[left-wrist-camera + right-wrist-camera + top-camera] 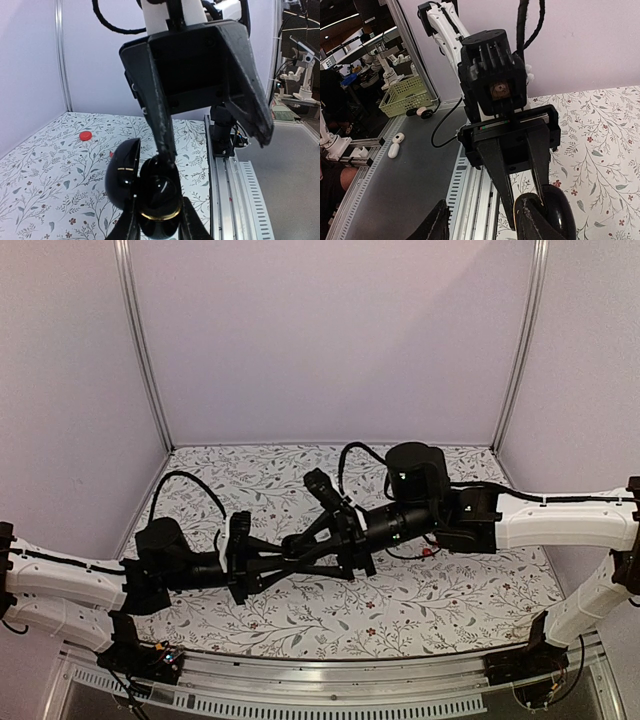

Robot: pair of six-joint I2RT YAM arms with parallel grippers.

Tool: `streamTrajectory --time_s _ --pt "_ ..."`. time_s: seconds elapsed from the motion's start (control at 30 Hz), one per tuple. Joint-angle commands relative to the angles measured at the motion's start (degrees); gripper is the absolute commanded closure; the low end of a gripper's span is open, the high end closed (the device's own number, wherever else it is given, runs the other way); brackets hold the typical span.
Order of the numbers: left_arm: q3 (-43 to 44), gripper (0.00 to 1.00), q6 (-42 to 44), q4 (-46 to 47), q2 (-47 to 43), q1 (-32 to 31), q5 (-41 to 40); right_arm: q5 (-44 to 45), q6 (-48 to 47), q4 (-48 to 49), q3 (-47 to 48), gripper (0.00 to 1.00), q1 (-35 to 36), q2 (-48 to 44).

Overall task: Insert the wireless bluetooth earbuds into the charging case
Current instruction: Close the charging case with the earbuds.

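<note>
Black charging case, lid open, clamped between the tips of the left gripper.
Shows one red earbud loose on the floral table at ten o'clock from the case, well apart; at twelve o'clock, right gripper with jaws parted around nothing, one finger down at the case's upper edge.

Soft, even light fills all views; shadows on the table are faint. The overhead view bends the posts at its edges. Small glints sit on the glossy case; the nearest foreground looks slightly soft
</note>
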Motion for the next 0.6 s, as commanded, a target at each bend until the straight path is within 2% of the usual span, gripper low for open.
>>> streamTrajectory --time_s 0.0,0.23,0.57 --pt "1.1 1.00 -0.7 1.8 -0.4 1.3 -1.0 -4.5 -0.1 -2.9 1.4 0.56 0.1 1.5" --pt "0.7 1.00 0.9 2.3 -0.3 1.6 1.6 -4.5 -0.1 -1.8 0.6 0.55 0.1 -1.1" --pt "1.9 1.00 2.3 0.4 0.2 1.6 5.6 3.4 0.2 -3.7 2.9 0.45 -3.0 -1.9"
